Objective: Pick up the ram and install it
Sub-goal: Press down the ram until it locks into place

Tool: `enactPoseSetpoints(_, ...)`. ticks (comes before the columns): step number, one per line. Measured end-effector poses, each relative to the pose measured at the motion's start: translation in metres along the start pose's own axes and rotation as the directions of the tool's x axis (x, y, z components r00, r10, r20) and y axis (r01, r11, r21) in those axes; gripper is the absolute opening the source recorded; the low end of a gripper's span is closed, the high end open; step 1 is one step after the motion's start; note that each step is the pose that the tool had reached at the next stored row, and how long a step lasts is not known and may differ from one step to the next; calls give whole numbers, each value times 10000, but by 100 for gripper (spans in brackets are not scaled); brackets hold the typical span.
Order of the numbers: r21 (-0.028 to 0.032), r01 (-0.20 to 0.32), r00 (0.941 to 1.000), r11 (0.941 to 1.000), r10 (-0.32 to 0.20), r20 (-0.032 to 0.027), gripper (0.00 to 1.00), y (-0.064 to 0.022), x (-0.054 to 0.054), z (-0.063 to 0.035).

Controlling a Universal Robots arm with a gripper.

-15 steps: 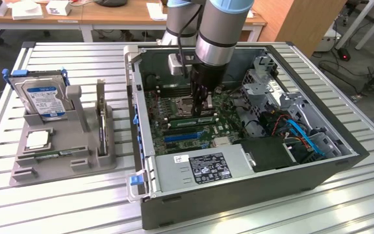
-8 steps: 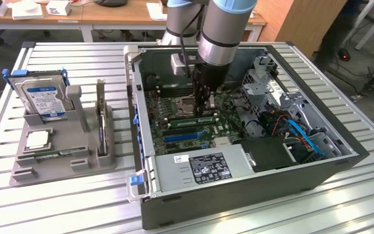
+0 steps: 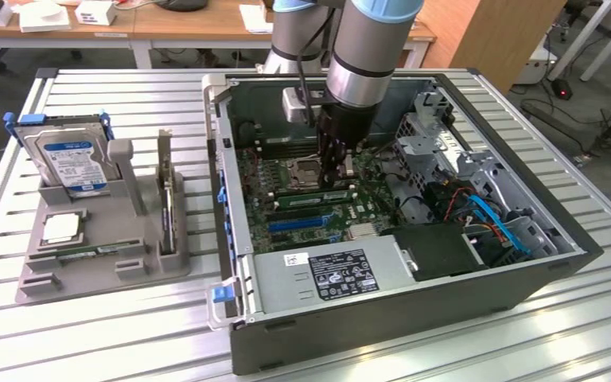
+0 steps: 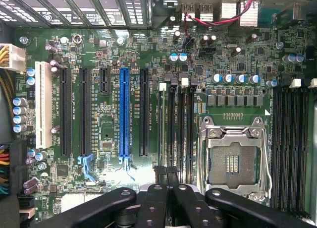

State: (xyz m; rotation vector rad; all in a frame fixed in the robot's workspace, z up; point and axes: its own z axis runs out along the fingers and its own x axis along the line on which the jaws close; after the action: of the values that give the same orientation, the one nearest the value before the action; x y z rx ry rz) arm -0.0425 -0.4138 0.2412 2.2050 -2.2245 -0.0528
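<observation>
Black fingers [image 4: 163, 188] of the hand [image 4: 166, 176] sit closest to the wrist camera, drawn together on nothing, and the thin edge of the ram [image 4: 163, 134] shows beyond them — upright in one of the memory slots [image 4: 181, 124], between the blue expansion slot [image 4: 124, 114] and the CPU socket [image 4: 233, 158]. Whether the stick is fully seated in its slot, I cannot tell. In the exterior view the hand [image 3: 337, 179] is reached down into the open computer case [image 3: 391, 318], right over the motherboard [image 3: 305, 207] beside the socket. Well apart, toward the exterior view's left, the grey parts holder [image 3: 104, 255] rests on the slatted surface [image 3: 93, 342] — the hard drive [image 3: 72, 163] stands in it, blue label showing.
</observation>
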Motion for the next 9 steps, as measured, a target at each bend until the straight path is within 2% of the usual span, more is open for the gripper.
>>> enactPoseSetpoints(9,0,-5,10000,10000,5,-1,9,0,0,0)
